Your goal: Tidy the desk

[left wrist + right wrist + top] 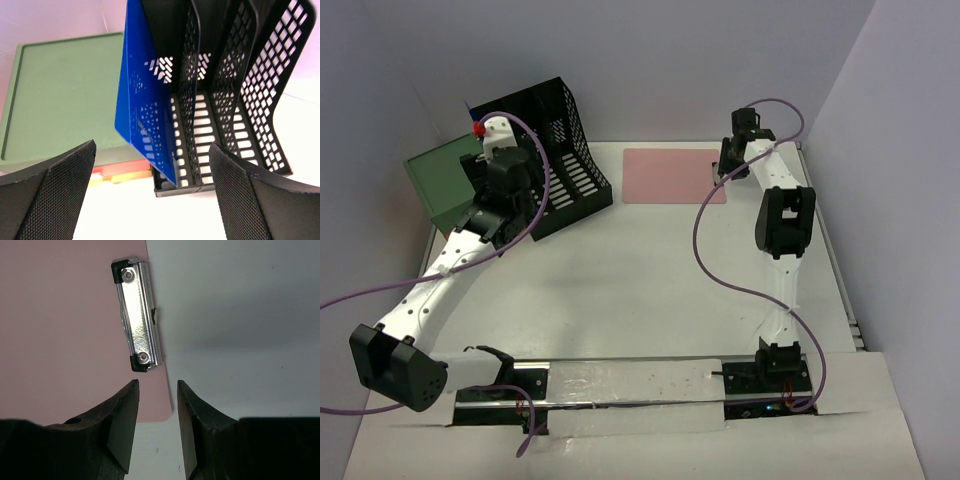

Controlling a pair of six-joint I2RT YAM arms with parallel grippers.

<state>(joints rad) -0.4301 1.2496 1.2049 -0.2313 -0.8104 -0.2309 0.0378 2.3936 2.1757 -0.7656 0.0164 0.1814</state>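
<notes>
**At the far edge of the desk (650, 290), two arms are lining up on flat stationery**

Over in the far left corner, the left gripper (152, 165) is hanging wide open and holding nothing. Its two textured fingers are framing the black mesh file rack (570, 170). A blue folder (142, 90) is standing on edge in the rack's leftmost slot, and the slots to its right appear unfilled. That placement looks purposeful: upright between dividers, the folder is taking up no tabletop of its own. Just left of the rack a green box (60, 95) is lying flat. Strips of red and yellow are peeking out under its near edge, but I cannot tell what they are.

Across at the far right, the right gripper (157, 390) is hovering over the pink clipboard (65, 330). The board is lying flat on the desk, well apart from the rack. The jaws are standing partly apart with nothing pinched between them. They are straddling the board's clip-side edge, just short of the metal clip (137, 315). I judge that spot to be chosen because a board lying flat offers a grip only at its rim.

The desk itself, white and walled in pale lilac, is spreading under both arms, with all these things gathered along its far side. Since the rack is already taking flat items, one of its free slots looks like the clipboard's likely home.
</notes>
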